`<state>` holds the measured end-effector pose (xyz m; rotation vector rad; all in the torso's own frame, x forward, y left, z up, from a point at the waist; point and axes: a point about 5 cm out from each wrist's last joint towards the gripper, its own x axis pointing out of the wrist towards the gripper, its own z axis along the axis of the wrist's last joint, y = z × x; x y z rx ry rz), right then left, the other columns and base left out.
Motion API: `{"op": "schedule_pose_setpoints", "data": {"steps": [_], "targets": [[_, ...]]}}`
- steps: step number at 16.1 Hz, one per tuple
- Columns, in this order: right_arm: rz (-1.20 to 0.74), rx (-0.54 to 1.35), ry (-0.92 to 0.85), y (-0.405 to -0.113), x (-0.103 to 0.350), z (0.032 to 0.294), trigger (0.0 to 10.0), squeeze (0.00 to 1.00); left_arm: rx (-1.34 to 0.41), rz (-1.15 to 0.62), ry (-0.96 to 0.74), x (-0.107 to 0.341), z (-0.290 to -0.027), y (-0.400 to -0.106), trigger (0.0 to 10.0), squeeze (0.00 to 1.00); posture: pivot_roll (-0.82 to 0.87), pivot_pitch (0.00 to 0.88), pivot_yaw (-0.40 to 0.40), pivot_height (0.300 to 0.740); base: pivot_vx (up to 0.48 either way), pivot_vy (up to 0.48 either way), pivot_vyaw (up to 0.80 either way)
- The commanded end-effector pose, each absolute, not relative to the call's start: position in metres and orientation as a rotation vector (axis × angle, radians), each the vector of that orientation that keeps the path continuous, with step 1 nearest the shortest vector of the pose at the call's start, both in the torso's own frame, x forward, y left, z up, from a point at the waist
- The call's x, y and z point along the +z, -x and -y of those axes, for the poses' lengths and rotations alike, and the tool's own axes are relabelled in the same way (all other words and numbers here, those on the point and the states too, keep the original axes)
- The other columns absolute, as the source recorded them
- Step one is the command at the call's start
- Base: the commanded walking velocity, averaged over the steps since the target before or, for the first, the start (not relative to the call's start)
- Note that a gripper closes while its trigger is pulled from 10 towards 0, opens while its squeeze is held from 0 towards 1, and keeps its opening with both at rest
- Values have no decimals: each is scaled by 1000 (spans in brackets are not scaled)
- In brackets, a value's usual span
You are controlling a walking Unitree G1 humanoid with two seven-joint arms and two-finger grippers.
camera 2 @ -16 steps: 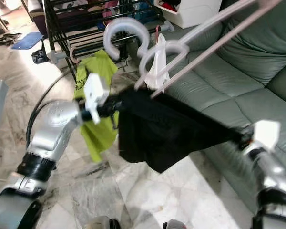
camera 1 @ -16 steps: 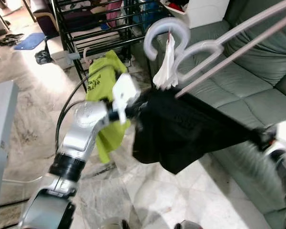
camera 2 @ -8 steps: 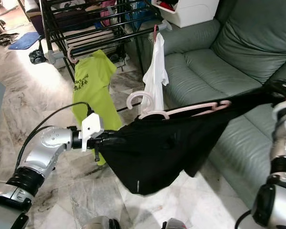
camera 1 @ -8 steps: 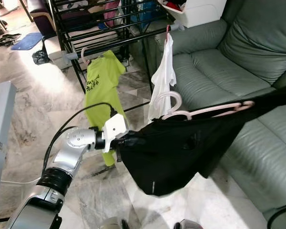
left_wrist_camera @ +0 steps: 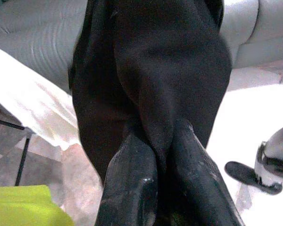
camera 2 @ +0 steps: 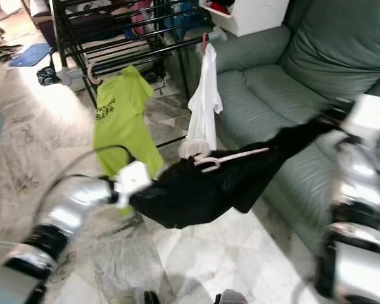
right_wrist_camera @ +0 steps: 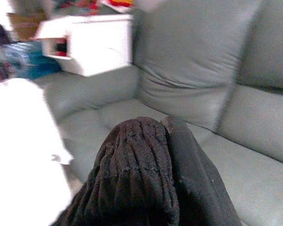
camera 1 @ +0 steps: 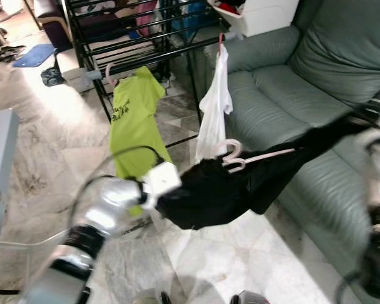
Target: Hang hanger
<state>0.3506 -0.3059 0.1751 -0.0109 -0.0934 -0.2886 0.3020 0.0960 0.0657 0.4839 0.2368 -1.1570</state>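
Rack rail partly taken
Green shirt (camera 1: pixel 134 120) and white shirt (camera 1: pixel 215 107) hang on the drying rack (camera 1: pixel 145 50); open rail between them.

Rack (camera 1: pixel 139 44) stands behind the garment (camera 1: pixel 240 183), sofa (camera 1: pixel 291 101) to its right.

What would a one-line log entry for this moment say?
left gripper: shut on black garment | right gripper: shut on black garment | pale pink plastic hanger: in garment | black drying rack: beyond
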Motion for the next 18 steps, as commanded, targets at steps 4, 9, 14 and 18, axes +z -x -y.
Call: {"op": "schedule_pose_setpoints", "data": {"steps": [4,9,14,18], "targets": [[184,-105,73,-377,195,235,0,0,-904,-278,-451,56,-78,-314,0,0,-62,0,60,740,0,0,0],[200,-36,138,-382,197,210,0,0,-440,-269,-247,62,-97,-336,0,0,-67,0,60,740,0,0,0],[188,-24,156,-378,188,207,0,0,-213,-255,-238,66,-124,-345,0,0,-68,0,62,740,0,0,0],[166,-122,226,-376,184,224,0,0,-220,-206,-273,72,-120,-347,0,0,-62,0,58,740,0,0,0]]}}
